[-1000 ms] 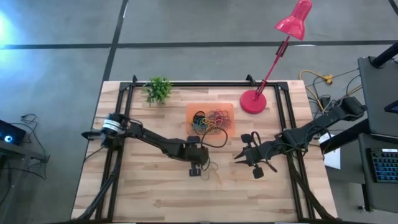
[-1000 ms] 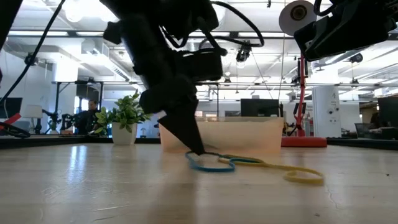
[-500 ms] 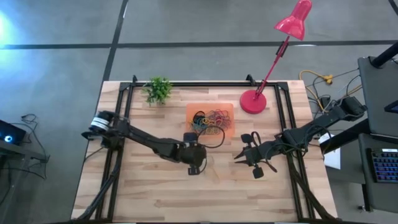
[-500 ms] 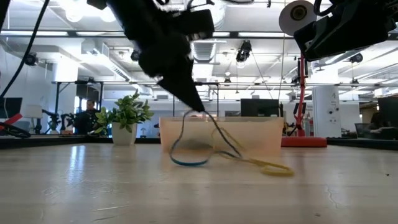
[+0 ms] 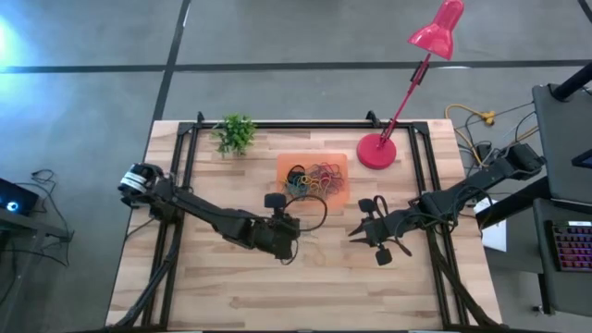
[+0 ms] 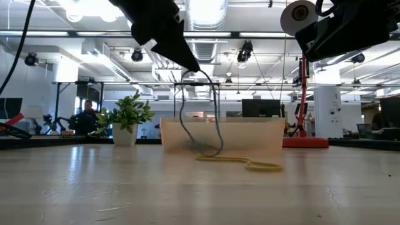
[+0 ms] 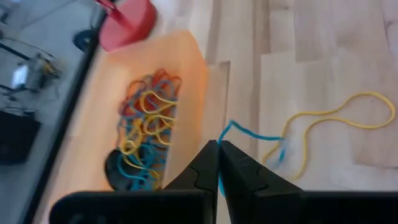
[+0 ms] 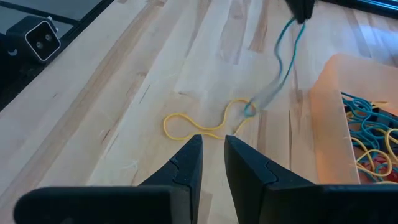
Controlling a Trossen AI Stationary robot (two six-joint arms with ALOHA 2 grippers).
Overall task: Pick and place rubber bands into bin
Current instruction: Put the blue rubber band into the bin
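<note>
— Where is your left gripper [image 6: 195, 67], and what does it have?

— It hangs above the wooden table [image 5: 213, 287], in front of the orange bin [image 6: 219, 135]. My fingers are pinched fully together on a blue rubber band [image 6: 200, 112], which dangles from the tips as a long loop. From the low view its bottom end reaches down to the tabletop or just above it; I cannot tell which.

— Anything else on that band?

— A yellow rubber band [image 7: 336, 121] lies on the wood below, snaking away from the blue one. The two look tangled where they meet, though I cannot be sure they are linked.

— And the bin itself?

— It sits near the far edge of the table, between the small potted plant [image 5: 236, 133] and the round base of the red desk lamp [image 5: 376, 150]. A heap of red, yellow and blue rubber bands [image 7: 146, 134] lies inside it, with a dark band at one end.

— Your right gripper [image 8: 213, 149]?

— It waits to the right of the bin, above the table, its fingers a narrow gap apart and holding nothing. From its wrist I see the blue band hanging ahead.
</note>
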